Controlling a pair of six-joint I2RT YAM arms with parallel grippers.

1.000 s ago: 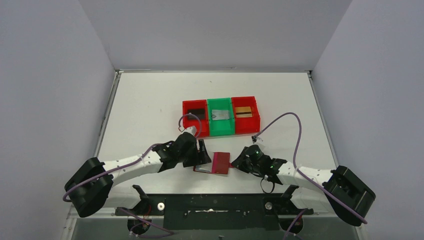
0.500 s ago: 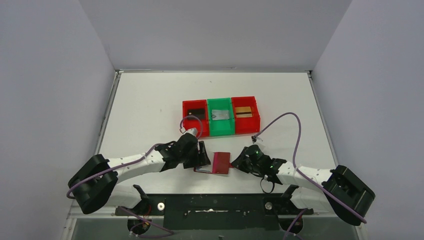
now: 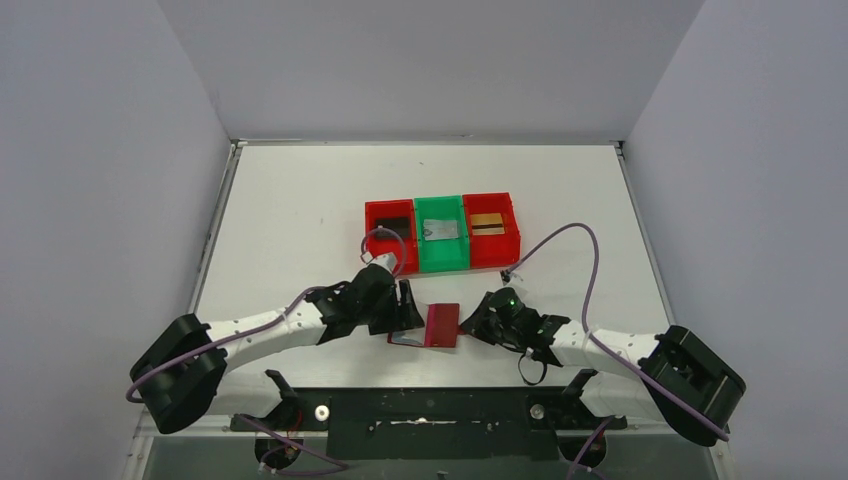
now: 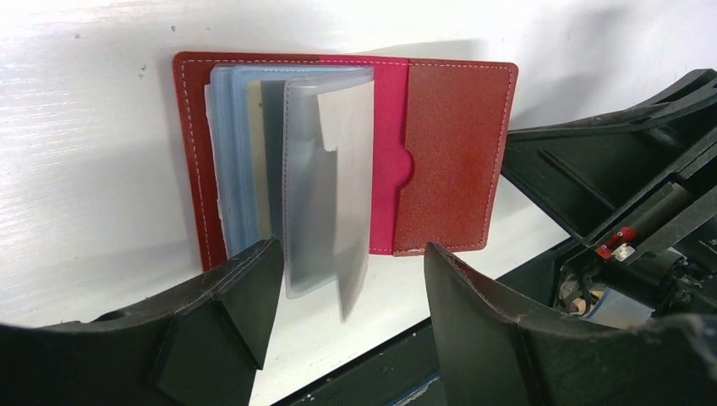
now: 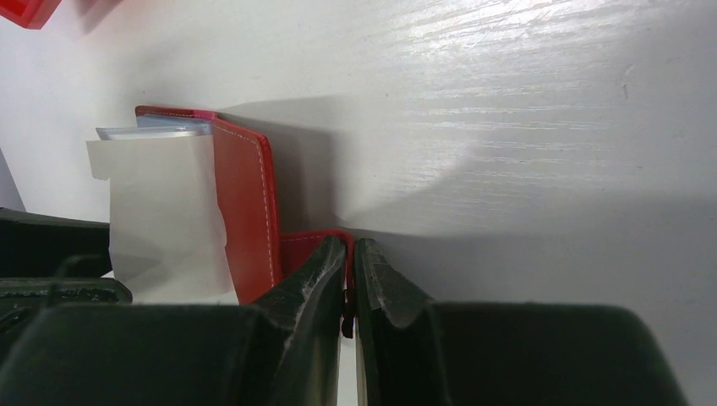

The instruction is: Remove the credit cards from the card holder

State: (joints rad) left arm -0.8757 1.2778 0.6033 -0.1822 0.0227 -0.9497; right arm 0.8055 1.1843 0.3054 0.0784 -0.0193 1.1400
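open card holder (image 4: 457,152), right tool (image 5: 349,254) pinching it (left tool (image 4: 351,254) wide)

A robotics lab test cell: a bare white table (image 3: 300,200) boxed in by plain pale walls (image 3: 100,150), with two white-and-black robot arms (image 3: 270,325) bolted to a black mounting frame (image 3: 430,408) at its near edge and purple cables (image 3: 592,280) trailing loose.

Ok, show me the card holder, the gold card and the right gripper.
card holder (image 4: 452,152), left wrist view, dark red flap.
gold card (image 3: 487,221), top external view, its middle.
right gripper (image 5: 349,254), right wrist view, between its fingertips.
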